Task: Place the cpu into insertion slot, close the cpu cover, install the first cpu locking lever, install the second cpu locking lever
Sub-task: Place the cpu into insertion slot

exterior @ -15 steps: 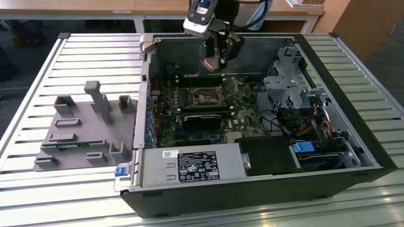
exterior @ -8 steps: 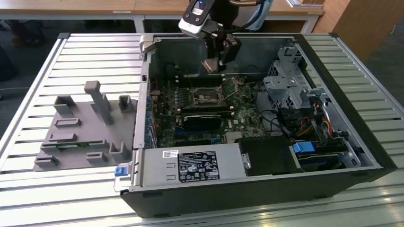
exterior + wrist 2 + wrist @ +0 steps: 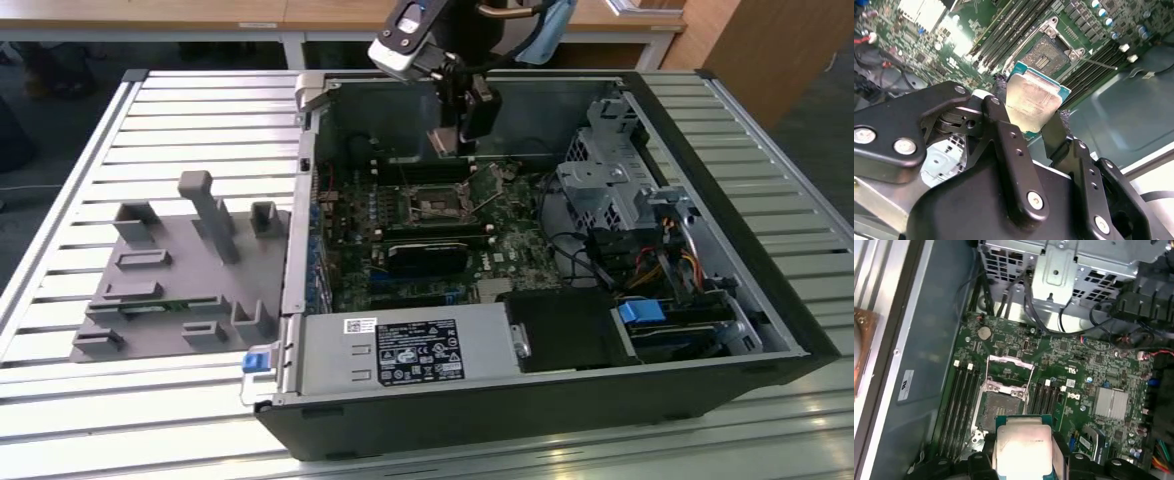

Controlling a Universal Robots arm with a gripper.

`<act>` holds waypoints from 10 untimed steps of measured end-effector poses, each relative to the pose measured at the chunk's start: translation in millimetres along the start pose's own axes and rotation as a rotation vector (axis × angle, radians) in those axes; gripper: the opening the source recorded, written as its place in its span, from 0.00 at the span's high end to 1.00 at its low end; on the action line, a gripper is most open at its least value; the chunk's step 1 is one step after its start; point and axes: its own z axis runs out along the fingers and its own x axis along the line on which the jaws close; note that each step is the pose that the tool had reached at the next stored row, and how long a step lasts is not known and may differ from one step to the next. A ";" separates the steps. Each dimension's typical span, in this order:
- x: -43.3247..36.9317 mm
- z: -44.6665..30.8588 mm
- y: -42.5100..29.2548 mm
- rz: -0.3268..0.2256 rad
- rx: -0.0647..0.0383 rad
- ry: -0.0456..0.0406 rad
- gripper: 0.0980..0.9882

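The cpu (image 3: 446, 141) is a small square chip with a silver-grey top, and my gripper (image 3: 458, 135) is shut on it. It hangs above the far part of the motherboard, a short way above and behind the insertion slot (image 3: 434, 206). In the second wrist view the cpu (image 3: 1033, 101) sits clamped between two black fingers (image 3: 1004, 135), with the bare insertion slot (image 3: 1050, 55) beyond it. In the first wrist view the cpu (image 3: 1023, 446) is just short of the insertion slot (image 3: 999, 409), and the cpu cover (image 3: 1010, 371) stands raised at the slot's far edge. A thin locking lever (image 3: 1100, 63) sticks out unlatched.
The open black computer case (image 3: 747, 300) lies on a slatted metal table (image 3: 80, 400). Memory slots (image 3: 961, 405) flank the socket. A drive cage (image 3: 607, 190), cables and a power supply (image 3: 407, 350) crowd the case. A grey fixture (image 3: 174, 270) sits to the exterior view's left.
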 end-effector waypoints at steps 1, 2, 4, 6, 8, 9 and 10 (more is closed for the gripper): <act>0.0 0.6 0.0 0.016 0.000 -0.0014 0.52; 0.0 1.1 -0.1 0.032 0.000 -0.0027 0.52; 0.0 2.4 -0.2 0.065 0.000 -0.0053 0.52; 0.0 3.5 -0.3 0.095 0.000 -0.0078 0.52; 0.3 4.9 -0.3 0.118 0.000 -0.0097 0.52; 0.6 6.0 -0.4 0.128 0.000 -0.0103 0.52; 1.1 7.2 -0.4 0.136 0.000 -0.0109 0.52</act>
